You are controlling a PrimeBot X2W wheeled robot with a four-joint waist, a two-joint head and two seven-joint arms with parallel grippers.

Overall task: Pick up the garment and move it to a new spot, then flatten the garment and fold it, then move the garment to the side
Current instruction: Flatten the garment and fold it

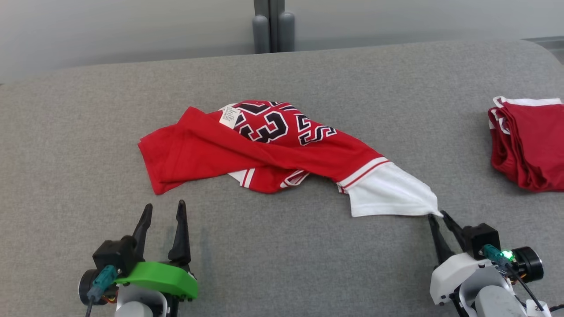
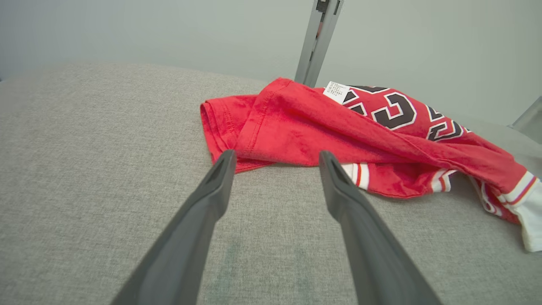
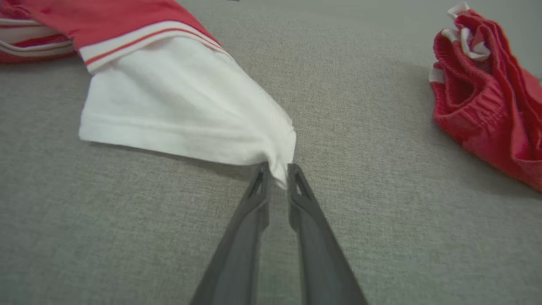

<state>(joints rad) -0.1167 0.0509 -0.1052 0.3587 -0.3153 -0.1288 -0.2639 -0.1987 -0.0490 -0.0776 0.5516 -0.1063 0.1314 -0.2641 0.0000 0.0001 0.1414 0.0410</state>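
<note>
My right arm comes in low from the near right corner of the table (image 1: 308,268), forearm pale and wrist angled inward, so that my right gripper (image 1: 437,215) points up and left at the garment (image 1: 264,145). Its two long dark fingers are drawn nearly together and pinch the outermost corner of the white sleeve, whose cloth bunches into a small tuck between the tips and lifts slightly off the surface. My left arm sits by the near edge, left of the middle, fingers pointing straight away from me. The left gripper (image 1: 165,203) stands wide apart and holds nothing, its tips just short of the red hem. The garment lies crumpled at the middle of the table. It is soft red knit folded over itself, with black numerals outlined in white, red and white striped trim, a plain white sleeve and a small white label (image 1: 230,117) on top. The table is covered in coarse grey woven fabric with rounded far corners. A red bundle (image 1: 528,145) with white edging lies loosely folded at the right edge, well apart from the garment.
</note>
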